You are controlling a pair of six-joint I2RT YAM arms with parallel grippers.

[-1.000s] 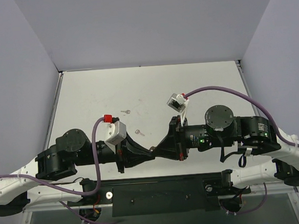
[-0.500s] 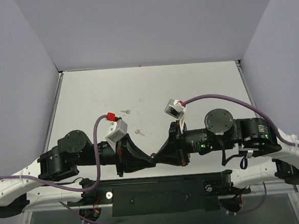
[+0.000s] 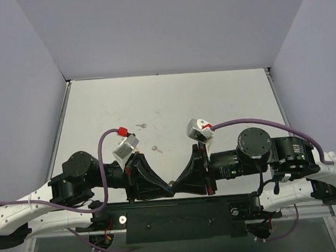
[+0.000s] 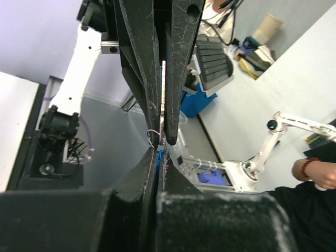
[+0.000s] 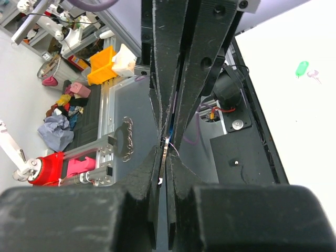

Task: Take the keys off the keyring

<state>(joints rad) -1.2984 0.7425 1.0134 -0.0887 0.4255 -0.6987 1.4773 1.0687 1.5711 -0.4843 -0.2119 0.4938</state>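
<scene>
Tip to tip at the near edge of the table [image 3: 241, 98], left gripper [image 3: 166, 187] clamped on seemingly a blue-tag key [image 4: 157, 156], right gripper [image 3: 178, 186] clamped on a key by the wire ring [image 4: 152, 137]; slide key along coil gently, don't yank.

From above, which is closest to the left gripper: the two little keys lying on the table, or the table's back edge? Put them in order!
1. Nearest: the key nearer the arms, just beyond the left gripper.
2. Next: the key farther back, more to the left.
3. Farthest: the table's back edge, at the far wall.
</scene>
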